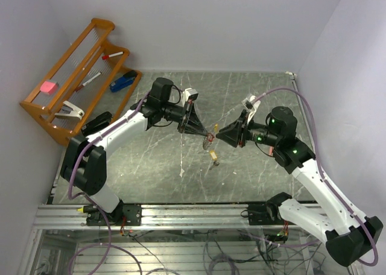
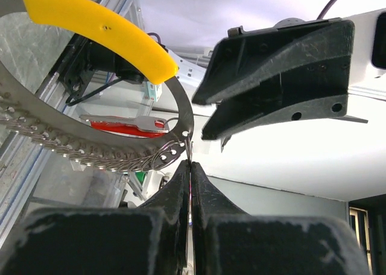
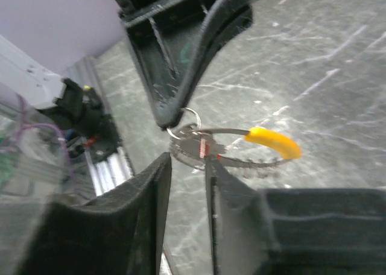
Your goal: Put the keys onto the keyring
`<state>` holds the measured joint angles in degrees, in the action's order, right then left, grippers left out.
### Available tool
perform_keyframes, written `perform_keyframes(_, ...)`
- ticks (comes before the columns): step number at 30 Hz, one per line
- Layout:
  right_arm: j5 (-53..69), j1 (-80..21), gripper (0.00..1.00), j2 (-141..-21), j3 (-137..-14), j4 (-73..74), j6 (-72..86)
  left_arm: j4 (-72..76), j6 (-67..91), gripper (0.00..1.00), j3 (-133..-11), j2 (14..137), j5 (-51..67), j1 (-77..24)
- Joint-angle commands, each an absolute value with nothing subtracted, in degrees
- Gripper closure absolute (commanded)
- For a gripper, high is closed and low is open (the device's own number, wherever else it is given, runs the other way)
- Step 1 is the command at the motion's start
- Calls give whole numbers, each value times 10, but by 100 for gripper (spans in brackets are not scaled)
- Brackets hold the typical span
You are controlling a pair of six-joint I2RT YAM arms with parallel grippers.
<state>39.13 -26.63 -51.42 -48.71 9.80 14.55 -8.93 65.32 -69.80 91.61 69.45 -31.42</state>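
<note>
The keyring is a silvery beaded ring with a curved yellow tag. It hangs above the table between the two grippers. My left gripper is shut on the ring's edge. A key with a red head lies against the ring and also shows in the right wrist view. My right gripper is open, its fingertips just short of the ring and facing the left gripper. The yellow tag points away to the side. I can make out the brass-yellow key just below the ring in the top view.
A wooden rack with a stapler, pens and a pink block stands at the back left by the wall. The dark marbled table lies below. An aluminium rail runs along the near edge.
</note>
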Motion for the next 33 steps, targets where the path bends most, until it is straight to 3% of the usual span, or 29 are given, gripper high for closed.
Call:
perform_keyframes(1, 292, -265, 59, -476, -491, 155, 112, -93, 663, 93, -703, 912, 712, -310)
perform_keyframes(3, 259, -265, 42, -452, -473, 134, 100, -91, 663, 93, -701, 907, 715, -310)
perform_keyframes(6, 215, -265, 28, -445, -457, 126, 65, -83, 667, 93, -698, 901, 719, -313)
perform_keyframes(21, 222, -264, 24, -521, -385, 8, -10, -58, 682, 93, -707, 898, 733, -328)
perform_keyframes(27, 236, -264, 30, -554, -387, -43, 5, -59, 682, 93, -705, 899, 732, -330)
perform_keyframes(33, 240, -264, 65, -555, -386, -61, 17, -62, 680, 93, -705, 898, 734, -330)
